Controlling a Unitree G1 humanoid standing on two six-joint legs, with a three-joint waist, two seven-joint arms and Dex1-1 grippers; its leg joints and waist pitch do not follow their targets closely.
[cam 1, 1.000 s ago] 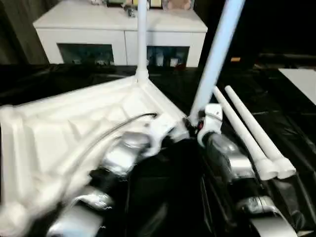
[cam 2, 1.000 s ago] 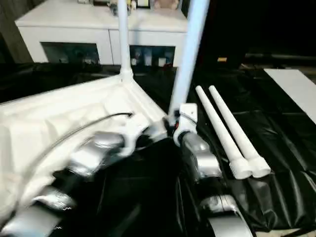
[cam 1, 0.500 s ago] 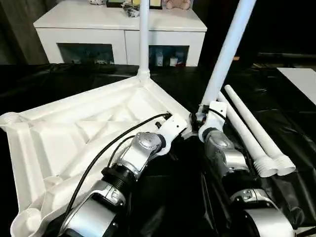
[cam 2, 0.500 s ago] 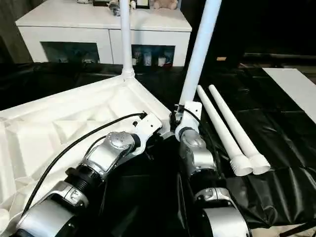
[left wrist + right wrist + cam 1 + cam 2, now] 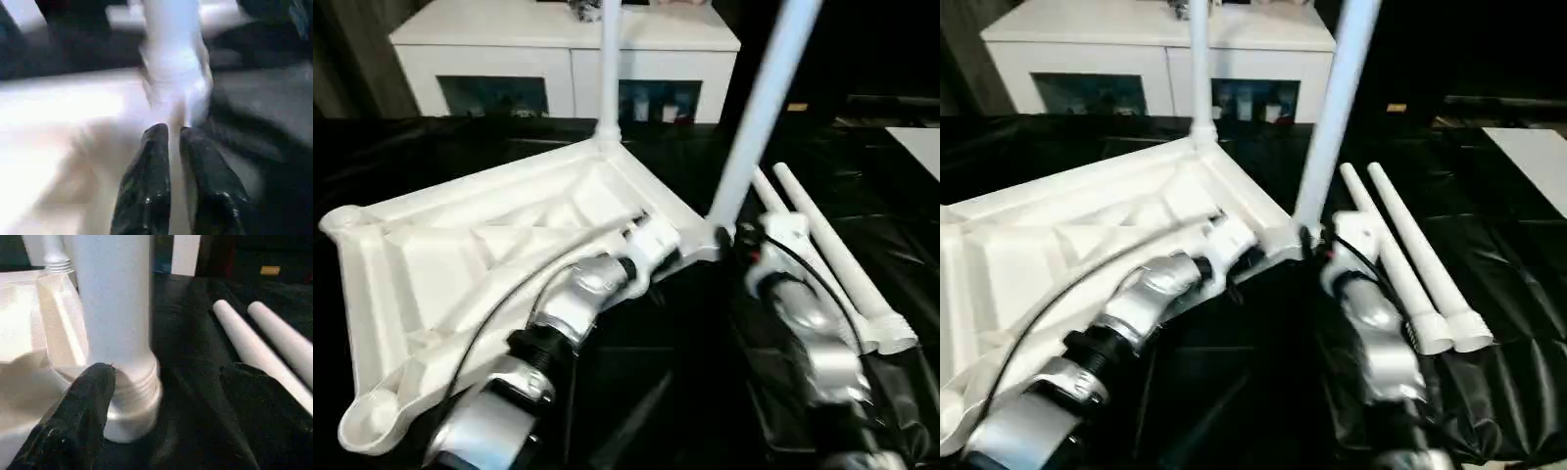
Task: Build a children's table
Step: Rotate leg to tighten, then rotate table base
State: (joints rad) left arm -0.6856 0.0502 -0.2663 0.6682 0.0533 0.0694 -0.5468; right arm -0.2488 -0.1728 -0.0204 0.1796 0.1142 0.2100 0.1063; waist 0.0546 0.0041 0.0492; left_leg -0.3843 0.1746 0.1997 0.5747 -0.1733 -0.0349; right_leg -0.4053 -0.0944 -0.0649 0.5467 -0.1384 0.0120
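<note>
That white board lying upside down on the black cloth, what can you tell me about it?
It is the tabletop of a children's table, white plastic by its look, lying underside up on the black cloth with ribs and round corner sockets showing. Two legs already stand in it: one upright at the far corner, one leaning at the near right corner. The right gripper is at the rim by that leaning leg.
</note>
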